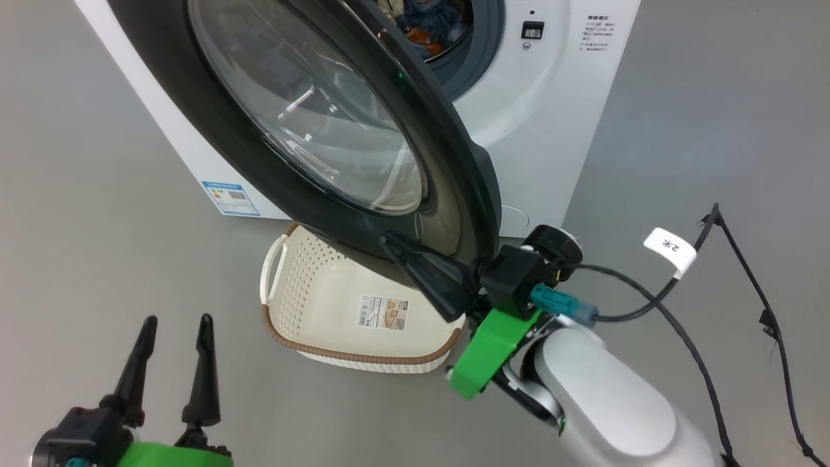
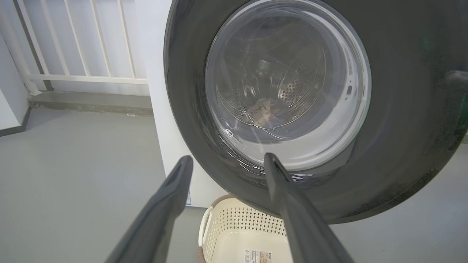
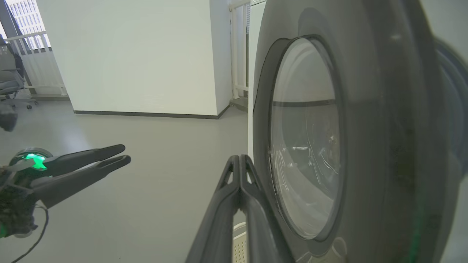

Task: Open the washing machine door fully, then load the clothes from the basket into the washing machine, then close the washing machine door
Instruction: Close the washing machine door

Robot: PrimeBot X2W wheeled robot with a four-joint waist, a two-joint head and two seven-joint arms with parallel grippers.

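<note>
Washing machine door (image 1: 311, 110) stands swung out from the washing machine (image 1: 538, 130), its black rim and glass hanging over the basket (image 1: 363, 355), which sits on the grey floor (image 1: 97, 227). My right gripper (image 1: 389, 241) has its two fingers pressed together with nothing between them, the tips laid against the door's lower rim on the side facing me. My left gripper (image 1: 178, 321) hangs well apart to the left, fingers spread wide and empty, pointing toward the door. Clothes (image 1: 428, 29), blue and orange, lie inside the drum (image 2: 289, 87).
</note>
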